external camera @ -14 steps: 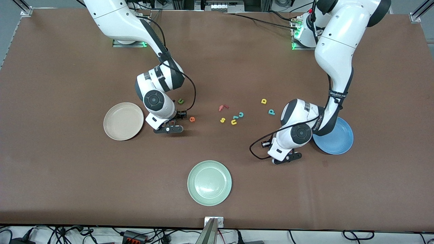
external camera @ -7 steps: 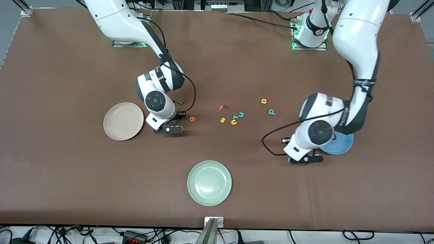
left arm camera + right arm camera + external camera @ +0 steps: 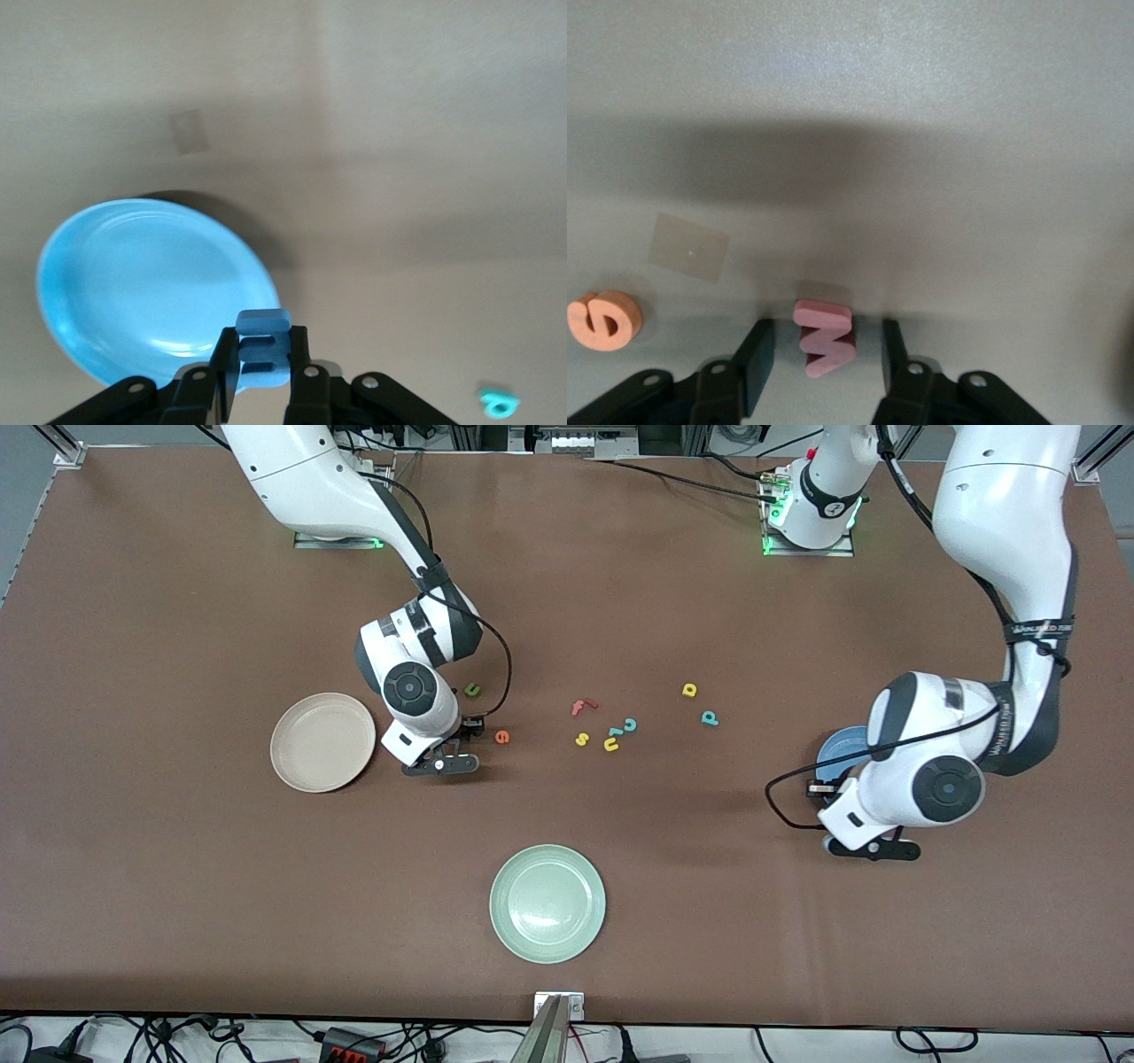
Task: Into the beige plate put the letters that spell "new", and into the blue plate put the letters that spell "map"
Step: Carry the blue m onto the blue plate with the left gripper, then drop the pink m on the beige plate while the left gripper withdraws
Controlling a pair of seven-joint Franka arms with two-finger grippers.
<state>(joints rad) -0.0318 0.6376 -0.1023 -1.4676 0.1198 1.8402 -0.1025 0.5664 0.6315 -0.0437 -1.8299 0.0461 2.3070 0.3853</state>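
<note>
My left gripper (image 3: 873, 849) (image 3: 263, 354) is shut on the dark blue m (image 3: 263, 345) and hangs over the rim of the blue plate (image 3: 837, 748) (image 3: 151, 283), which the arm mostly hides in the front view. My right gripper (image 3: 440, 763) (image 3: 824, 350) is down at the table beside the beige plate (image 3: 322, 741). Its fingers (image 3: 756, 363) are open, one on each side of the salmon-pink w (image 3: 824, 338), with a gap on both sides. The orange e (image 3: 501, 736) (image 3: 604, 320) lies close by. The green n (image 3: 473, 689), yellow a (image 3: 689, 689) and teal p (image 3: 710, 717) (image 3: 498, 403) lie on the table.
A red f (image 3: 582, 707), yellow s (image 3: 582, 739), yellow u (image 3: 611, 744) and teal c (image 3: 630, 724) lie clustered mid-table. A pale green plate (image 3: 547, 903) sits nearest the front camera.
The left arm has swung toward its own end of the table, carrying the m to the rim of the blue plate. The right gripper has stayed low at the same spot.
</note>
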